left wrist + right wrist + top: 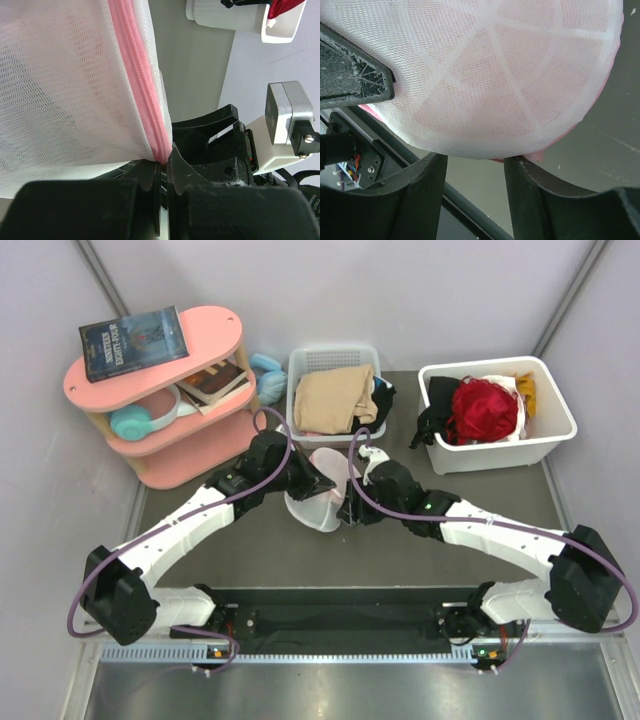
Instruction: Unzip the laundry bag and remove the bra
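The laundry bag, white mesh with pink zipper trim, hangs lifted off the table between my two grippers. My left gripper is shut on the bag's pink zipper trim at its lower end; it sits at the bag's left side in the top view. My right gripper is open, its fingertips just below the bag's round mesh face; it is at the bag's right in the top view. The navy bra does not show in any view.
A white basket with a tan garment stands behind the bag. A white bin at the back right holds a red lacy garment and a black one. A pink shelf with a book and headphones stands at the back left.
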### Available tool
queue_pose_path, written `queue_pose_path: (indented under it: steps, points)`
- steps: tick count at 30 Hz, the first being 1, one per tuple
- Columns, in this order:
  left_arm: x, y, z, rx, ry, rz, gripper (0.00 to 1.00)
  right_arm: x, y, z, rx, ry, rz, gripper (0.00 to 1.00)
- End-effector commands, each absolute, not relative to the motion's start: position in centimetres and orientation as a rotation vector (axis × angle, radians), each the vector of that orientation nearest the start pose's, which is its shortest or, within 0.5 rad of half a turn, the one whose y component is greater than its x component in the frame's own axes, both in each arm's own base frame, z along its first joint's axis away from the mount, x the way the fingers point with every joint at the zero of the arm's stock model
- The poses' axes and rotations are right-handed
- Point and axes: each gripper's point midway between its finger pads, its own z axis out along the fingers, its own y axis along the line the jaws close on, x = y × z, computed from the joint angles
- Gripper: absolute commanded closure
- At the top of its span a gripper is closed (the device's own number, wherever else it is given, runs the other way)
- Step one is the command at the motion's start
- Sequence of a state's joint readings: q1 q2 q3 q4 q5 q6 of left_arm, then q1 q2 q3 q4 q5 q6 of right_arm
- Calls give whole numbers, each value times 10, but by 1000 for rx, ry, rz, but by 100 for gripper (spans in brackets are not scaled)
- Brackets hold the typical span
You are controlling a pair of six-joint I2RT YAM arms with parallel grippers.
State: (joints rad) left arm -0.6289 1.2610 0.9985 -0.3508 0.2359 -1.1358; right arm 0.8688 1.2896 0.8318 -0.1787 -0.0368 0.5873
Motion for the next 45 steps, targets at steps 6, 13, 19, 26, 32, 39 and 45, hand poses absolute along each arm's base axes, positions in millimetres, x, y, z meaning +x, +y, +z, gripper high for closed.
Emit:
queue_pose_path:
  steps: [6, 13, 19, 26, 32, 39, 45]
  points:
    - [261, -289, 240, -421, 2298, -1274, 100, 226, 312, 170, -368, 2203, 844, 82]
    - [266, -281, 235, -423, 2304, -1254, 100, 226, 303, 171, -372, 2196, 802, 100]
    - [274, -263, 231, -411, 2312, -1246, 100, 225, 291, 166, -351, 2207, 760, 100]
    - [284, -250, 225, -360, 2339, -1212, 100, 222, 276, 158, -333, 2233, 714, 100]
    - [300, -260, 223, -247, 2335, -1219, 100, 216, 271, 158, -340, 2244, 717, 100]
    - [317, -263, 227, -178, 2338, -1156, 36, 212, 276, 167, -347, 2260, 736, 100]
    - [283, -223, 197, -284, 2510, -909, 27, 206, 298, 158, -362, 2312, 759, 100]
